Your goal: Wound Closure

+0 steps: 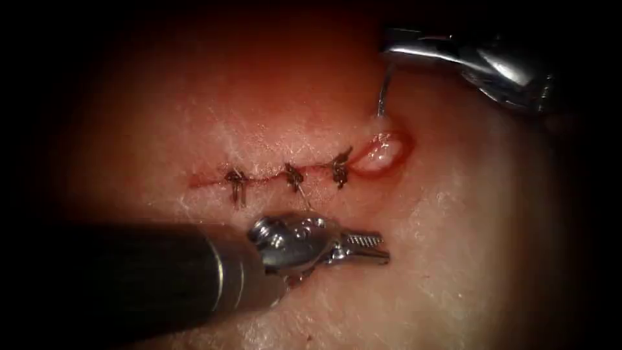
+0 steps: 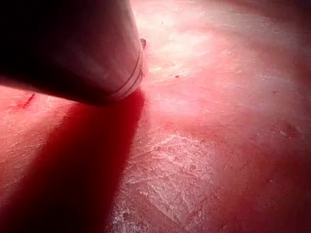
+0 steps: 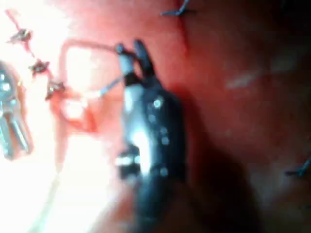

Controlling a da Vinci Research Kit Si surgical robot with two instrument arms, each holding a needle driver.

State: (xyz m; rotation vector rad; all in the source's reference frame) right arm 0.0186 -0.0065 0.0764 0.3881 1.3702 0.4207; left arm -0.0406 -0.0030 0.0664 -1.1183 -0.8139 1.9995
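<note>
The right tool (image 1: 389, 52) is clamped on the needle (image 1: 384, 97) near its upper end; the needle's lower end is sunk in the tissue (image 1: 453, 227) at the cut's (image 1: 382, 154) open right end; the left tool (image 1: 369, 248), jaws slightly apart, holds nothing, below three stitches (image 1: 291, 176).

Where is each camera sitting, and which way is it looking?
Endoscope view: above and in front, looking down at the tissue and its cut; the left gripper holds nothing, the right gripper holds the needle, whose other end is in the tissue.
Left wrist view: rides the left arm, looking along its shaft at tissue.
Right wrist view: rides the right arm, looking along it at its own gripper holding the needle.
Shared: endoscope and right wrist views both show three stitches.
</note>
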